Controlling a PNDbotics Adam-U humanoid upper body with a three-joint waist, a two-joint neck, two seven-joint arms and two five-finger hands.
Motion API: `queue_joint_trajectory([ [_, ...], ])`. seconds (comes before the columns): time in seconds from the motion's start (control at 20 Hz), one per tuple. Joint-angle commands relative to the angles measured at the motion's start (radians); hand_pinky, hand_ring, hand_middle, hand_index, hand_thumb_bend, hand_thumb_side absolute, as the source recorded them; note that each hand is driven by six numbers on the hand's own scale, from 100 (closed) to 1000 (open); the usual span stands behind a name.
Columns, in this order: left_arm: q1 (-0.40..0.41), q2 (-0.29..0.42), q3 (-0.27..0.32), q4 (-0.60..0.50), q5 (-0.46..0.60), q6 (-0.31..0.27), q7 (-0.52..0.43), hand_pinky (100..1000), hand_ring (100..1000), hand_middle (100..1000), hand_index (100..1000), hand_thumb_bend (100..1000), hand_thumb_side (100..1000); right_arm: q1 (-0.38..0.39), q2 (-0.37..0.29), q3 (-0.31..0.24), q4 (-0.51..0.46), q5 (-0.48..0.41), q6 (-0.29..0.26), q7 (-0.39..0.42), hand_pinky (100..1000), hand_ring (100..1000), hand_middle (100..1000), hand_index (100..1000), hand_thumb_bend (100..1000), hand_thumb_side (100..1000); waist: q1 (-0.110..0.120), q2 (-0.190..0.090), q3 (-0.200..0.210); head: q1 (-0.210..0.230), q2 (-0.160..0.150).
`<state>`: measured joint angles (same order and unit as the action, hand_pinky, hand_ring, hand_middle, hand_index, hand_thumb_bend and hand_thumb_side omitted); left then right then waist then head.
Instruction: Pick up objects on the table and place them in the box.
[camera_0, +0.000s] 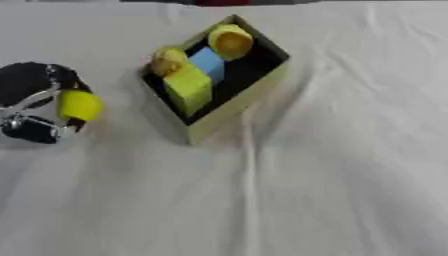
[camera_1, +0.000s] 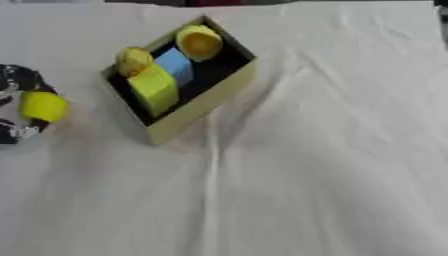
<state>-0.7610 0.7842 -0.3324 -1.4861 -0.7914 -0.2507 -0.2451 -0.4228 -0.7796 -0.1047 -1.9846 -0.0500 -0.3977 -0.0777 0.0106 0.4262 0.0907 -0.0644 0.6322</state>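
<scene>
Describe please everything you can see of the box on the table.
The box is an open rectangular tray without a lid, with tan walls that look like cardboard and a dark inside. It sits turned at an angle on the white cloth, near the far middle. Inside are a yellow-green block, a blue block, a round yellow piece and a yellow cup-like piece at the far corner. No hand touches it; the left hand, holding a yellow object, is apart from it.

Box (camera_0: 234, 111) holds yellow block, blue block, 2 yellow pcs; yellow obj (camera_0: 80, 105) in left hand (camera_0: 35, 102).
</scene>
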Motion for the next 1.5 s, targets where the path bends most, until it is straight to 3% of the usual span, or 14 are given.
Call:
queue_joint_trajectory([
  [0.05, -0.056, 0.040, 0.016, -0.076, 0.002, 0.006, -0.005, 743, 676, 622, 755, 192, 219, -0.004, -0.033, -0.013, -0.015, -0.001, -0.002, -0.001, 860, 794, 590, 740, 100, 480, 0.004, -0.027, 0.003, -0.009, 0.002],
  [0.3, -0.224, -0.040, -0.010, -0.079, 0.010, -0.001, -0.063, 754, 682, 628, 763, 192, 224, -0.012, -0.033, -0.005, -0.015, -0.011, 0.003, 0.003, 860, 794, 591, 740, 100, 477, 0.013, -0.042, 0.009, -0.016, 0.019],
  [0.5, -0.362, -0.184, -0.019, 0.033, 0.001, -0.017, -0.104, 750, 674, 623, 764, 186, 228, -0.033, -0.032, 0.003, -0.015, -0.027, 0.003, 0.010, 859, 793, 592, 741, 100, 471, 0.015, -0.051, 0.008, -0.015, 0.025],
  [0.7, -0.447, -0.312, -0.008, 0.143, -0.037, -0.038, -0.110, 741, 674, 624, 768, 191, 249, -0.047, -0.029, 0.009, -0.015, -0.038, 0.004, 0.018, 859, 794, 592, 741, 100, 471, 0.017, -0.052, 0.001, -0.012, 0.030],
  [1.1, -0.509, -0.481, 0.018, 0.390, -0.204, -0.090, -0.064, 731, 667, 619, 767, 273, 263, -0.062, -0.021, 0.014, -0.015, -0.050, 0.009, 0.030, 860, 794, 592, 740, 100, 472, 0.019, -0.048, -0.013, 0.004, 0.025],
  [1.5, -0.506, -0.604, 0.047, 0.527, -0.366, -0.120, 0.037, 731, 671, 623, 771, 350, 285, -0.074, -0.011, 0.017, -0.015, -0.055, 0.013, 0.033, 860, 793, 591, 740, 100, 472, 0.011, -0.047, -0.018, -0.015, 0.023],
])
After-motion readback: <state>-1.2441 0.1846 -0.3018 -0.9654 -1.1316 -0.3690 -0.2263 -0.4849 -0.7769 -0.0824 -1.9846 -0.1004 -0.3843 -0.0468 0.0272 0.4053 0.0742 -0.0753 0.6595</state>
